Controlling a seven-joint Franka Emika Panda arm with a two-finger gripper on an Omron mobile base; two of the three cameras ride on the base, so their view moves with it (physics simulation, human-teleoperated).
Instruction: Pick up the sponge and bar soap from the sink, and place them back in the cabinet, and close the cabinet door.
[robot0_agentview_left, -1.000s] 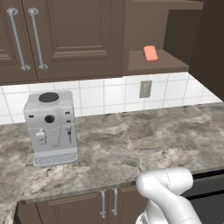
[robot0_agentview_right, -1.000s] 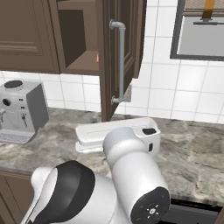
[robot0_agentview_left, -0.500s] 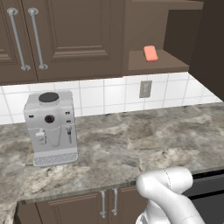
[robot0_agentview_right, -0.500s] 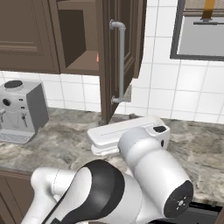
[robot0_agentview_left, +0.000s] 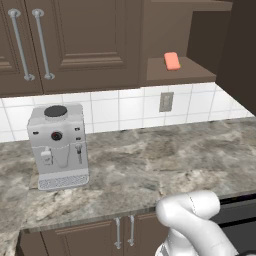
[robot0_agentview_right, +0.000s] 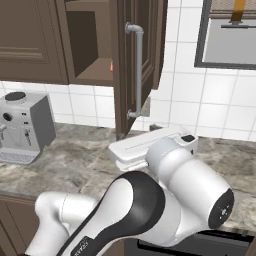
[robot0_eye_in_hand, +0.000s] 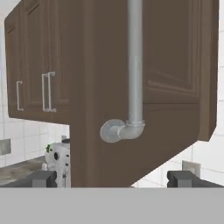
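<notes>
Arm swung further right, gripper (robot0_eye_in_hand: 111, 178) (fingers apart) below the cabinet door (robot0_eye_in_hand: 175, 65) handle (robot0_eye_in_hand: 134, 65).

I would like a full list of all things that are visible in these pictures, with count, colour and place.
bar soap: one, salmon pink, on the cabinet shelf
cabinet door: one, dark brown, standing open, silver bar handle
double-door cabinet: one, dark brown, left of the open cabinet
coffee machine: one, grey, on the marbled counter
wall outlets: two, grey, on white tiles
gripper: one, dark tips apart, below the handle
</notes>
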